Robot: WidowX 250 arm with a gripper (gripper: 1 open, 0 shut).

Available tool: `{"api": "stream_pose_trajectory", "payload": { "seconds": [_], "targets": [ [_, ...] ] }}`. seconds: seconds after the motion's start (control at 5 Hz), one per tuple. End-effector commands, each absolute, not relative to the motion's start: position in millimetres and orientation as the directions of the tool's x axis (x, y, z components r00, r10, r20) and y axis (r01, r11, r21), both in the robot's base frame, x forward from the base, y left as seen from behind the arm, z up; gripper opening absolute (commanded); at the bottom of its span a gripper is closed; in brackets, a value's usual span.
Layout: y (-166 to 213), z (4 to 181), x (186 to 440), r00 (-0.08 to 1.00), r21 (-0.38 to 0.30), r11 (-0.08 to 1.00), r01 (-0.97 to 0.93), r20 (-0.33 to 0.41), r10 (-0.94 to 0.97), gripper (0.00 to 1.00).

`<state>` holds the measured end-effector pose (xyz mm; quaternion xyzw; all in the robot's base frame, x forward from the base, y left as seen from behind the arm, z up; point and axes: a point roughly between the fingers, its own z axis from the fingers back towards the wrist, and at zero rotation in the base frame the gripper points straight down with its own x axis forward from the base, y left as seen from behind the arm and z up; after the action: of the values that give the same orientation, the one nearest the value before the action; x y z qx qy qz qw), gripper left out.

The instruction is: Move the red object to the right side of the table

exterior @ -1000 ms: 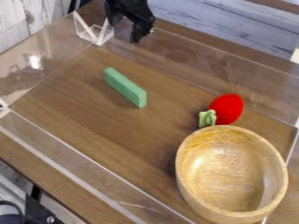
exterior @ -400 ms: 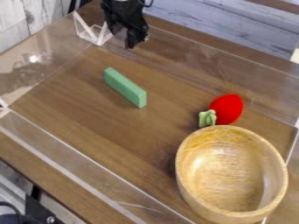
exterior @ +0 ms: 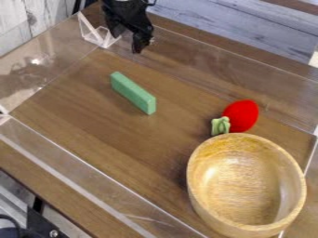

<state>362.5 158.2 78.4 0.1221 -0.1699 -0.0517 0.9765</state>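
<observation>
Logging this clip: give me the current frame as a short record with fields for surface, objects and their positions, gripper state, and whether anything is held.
surface: wood-grain table with low clear walls
red object: small round toy fruit, just above the bowl's rim
wooden bowl: lower right, empty
green block: lying diagonally, centre left
gripper: top of the picture, above the far edge, open
held: nothing; the gripper is apart from all three items
task status: red object already at the right side of the table
</observation>
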Motion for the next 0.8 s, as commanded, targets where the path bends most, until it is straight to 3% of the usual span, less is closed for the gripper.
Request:
{"api": "stream_pose_trajectory", "payload": {
  "seconds": [0.0, 0.2, 0.6],
  "targets": [
    [166, 97.9, 370, 0.916, 0.267, 0.964, 0.019, 0.382, -0.124, 1.0],
    [166, 94.1, 370, 0.914, 0.251, 0.968, 0.009, 0.39, -0.11, 1.0],
    [174, 109.3, 369, 0.916, 0.223, 0.972, -0.074, 0.4, -0.022, 1.0]
  ]
}}
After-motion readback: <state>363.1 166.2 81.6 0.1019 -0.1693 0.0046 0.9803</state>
